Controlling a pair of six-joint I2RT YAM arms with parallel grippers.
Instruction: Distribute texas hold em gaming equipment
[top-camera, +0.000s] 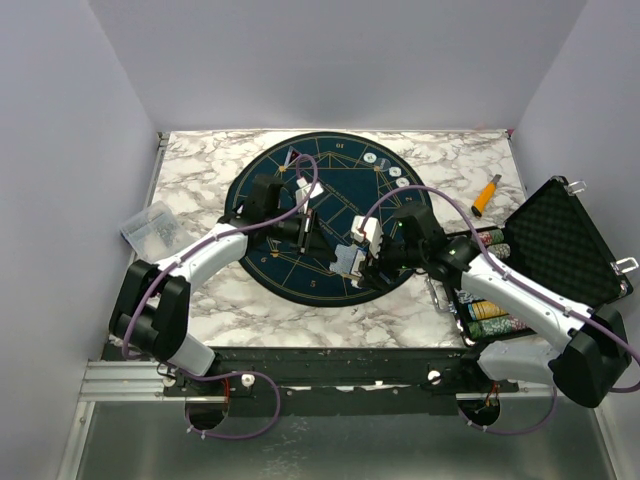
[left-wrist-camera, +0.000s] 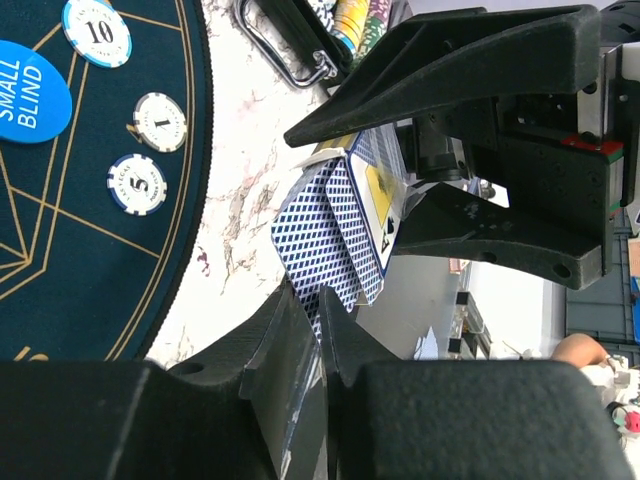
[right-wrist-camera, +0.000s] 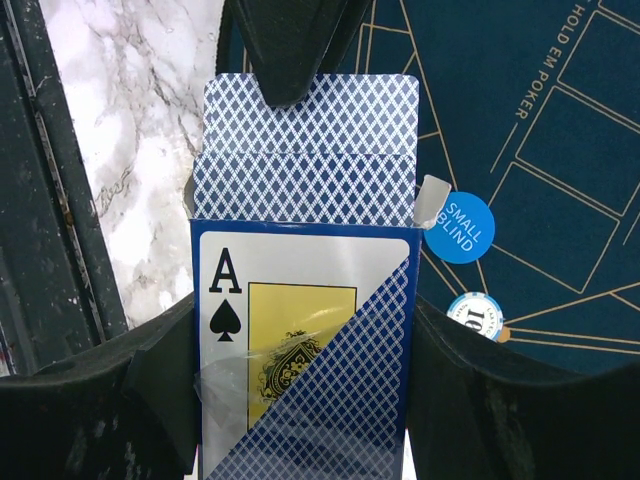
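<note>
Top external view: over the round dark mat (top-camera: 265, 268) on the marble table (top-camera: 200, 170), the left arm (top-camera: 215, 250) and the right arm (top-camera: 500, 285) meet nose to nose. The card box (top-camera: 345, 262) hangs between them, off the mat. It sits at the right arm's tip, and its free end points up and to the left, toward the left arm's tip.

Left wrist view: the right fingers (left-wrist-camera: 470, 60) hold the card box across its width, one on each side, with the ace face showing. A blue-backed end (left-wrist-camera: 315, 245) sticks out of the box toward this camera; whether it is the open flap or cards, I cannot tell. The left fingers (left-wrist-camera: 285, 345) are narrow, with only a slit between them, and the edge of that end runs into the slit. Whether they actually pinch it, I cannot tell. Beyond, on the mat, lie the Small Blind disc (left-wrist-camera: 25, 90) and three poker chips (left-wrist-camera: 160, 122).

Right wrist view: the box's long axis runs straight away from the right fingers, mouth end farthest. One left finger overlaps the top of the blue-backed end. Any pull would probably have to run along that axis, away from the right arm.
</note>
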